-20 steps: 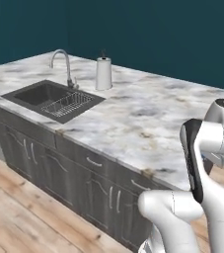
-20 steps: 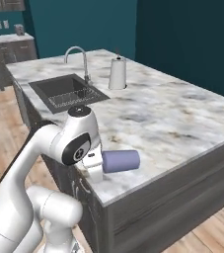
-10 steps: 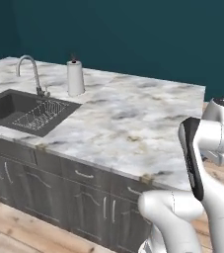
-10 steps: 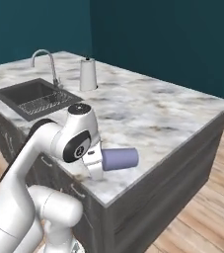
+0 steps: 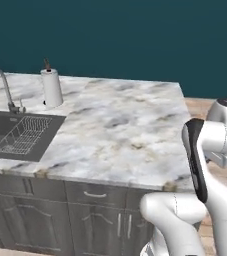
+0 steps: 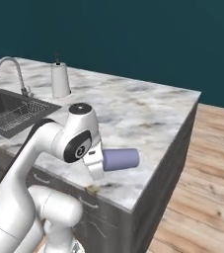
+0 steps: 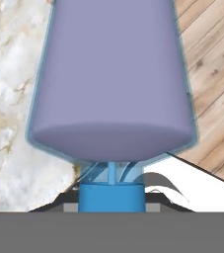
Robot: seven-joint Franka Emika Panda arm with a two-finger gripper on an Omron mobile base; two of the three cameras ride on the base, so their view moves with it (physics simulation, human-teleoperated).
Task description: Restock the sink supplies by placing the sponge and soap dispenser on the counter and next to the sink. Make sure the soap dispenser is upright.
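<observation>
The pincer (image 6: 99, 160) is clamped on the soap dispenser (image 6: 119, 159) by its blue pump end — bottle lying sideways, long axis level, over the marble worktop (image 6: 148, 111) near its front edge. The sink (image 6: 7, 111) lies well off to the arm's left.

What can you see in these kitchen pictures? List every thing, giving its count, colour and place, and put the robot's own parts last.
counter: one, white-and-grey marble, over dark grey cabinets
sink: one, dark grey, set into the counter's left part
wire rack: one, pale wire, inside the sink
faucet: one, chrome, behind the sink
paper towel roll: one, white, upright beside the faucet
floor: wood planks, right of the counter
soap dispenser: one, lavender with blue pump, held sideways over the counter's near edge
gripper: one, white, shut on the soap dispenser
</observation>
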